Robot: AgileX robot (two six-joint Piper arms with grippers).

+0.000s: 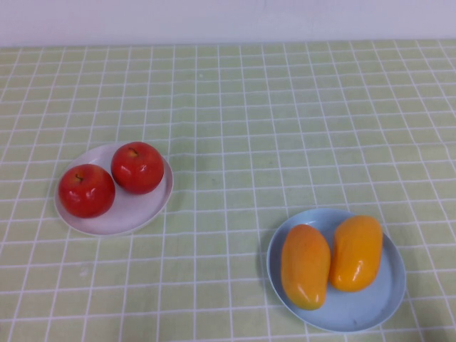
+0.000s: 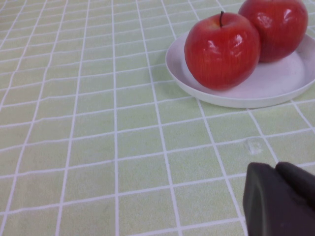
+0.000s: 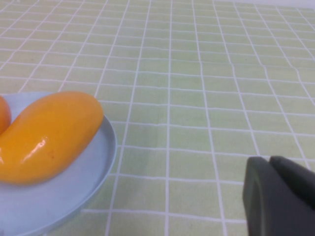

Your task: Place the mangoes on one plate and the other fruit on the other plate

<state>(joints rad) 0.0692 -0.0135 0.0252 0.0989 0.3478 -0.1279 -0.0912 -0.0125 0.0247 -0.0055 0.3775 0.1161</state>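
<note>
On plates [image 1: 158,201] — apples [image 1: 137,167], mangoes [image 1: 305,266]; hands [image 2: 278,199] shut.

A green checked tablecloth [image 1: 285,128] meets a white wall [image 1: 228,18].

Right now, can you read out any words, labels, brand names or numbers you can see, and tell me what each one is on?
None: no text, label, brand or number shows in any view.
The two apples, the white plate, the two mangoes and the light blue plate are plain.
The green tablecloth carries only a white grid.
The left gripper and right gripper, both shut beside their plates, bear no marking.
</note>
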